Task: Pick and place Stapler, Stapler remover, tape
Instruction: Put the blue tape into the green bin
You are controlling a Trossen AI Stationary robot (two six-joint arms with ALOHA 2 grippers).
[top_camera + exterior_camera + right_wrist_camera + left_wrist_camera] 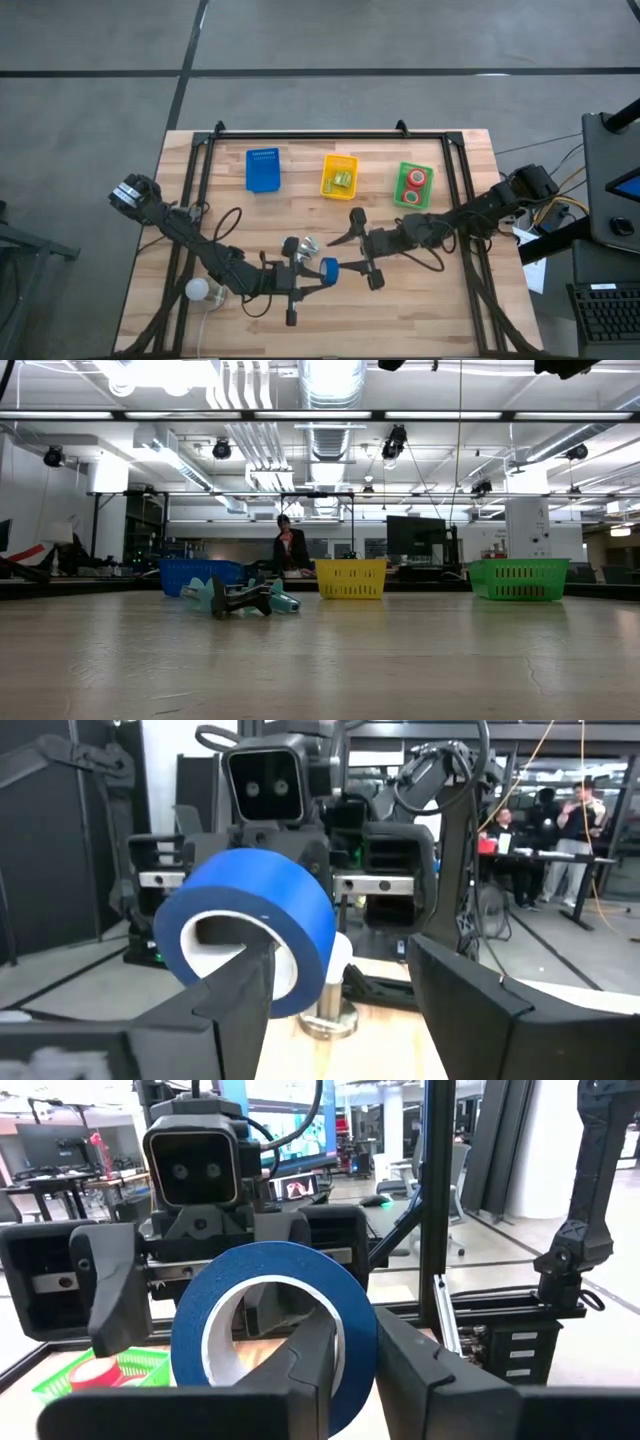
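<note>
Blue tape passing between your two grippers

Your left gripper is clamping the blue tape above the surface; your right gripper is facing it, fingers apart around the roll.

- A robotics lab in a large open industrial hall.
- Exposed ceiling ducts, pipes and strip lights overhead.
- Far benches with monitors, where a person stands.
- A wooden table framed by black rails, on grey concrete floor.
</note>
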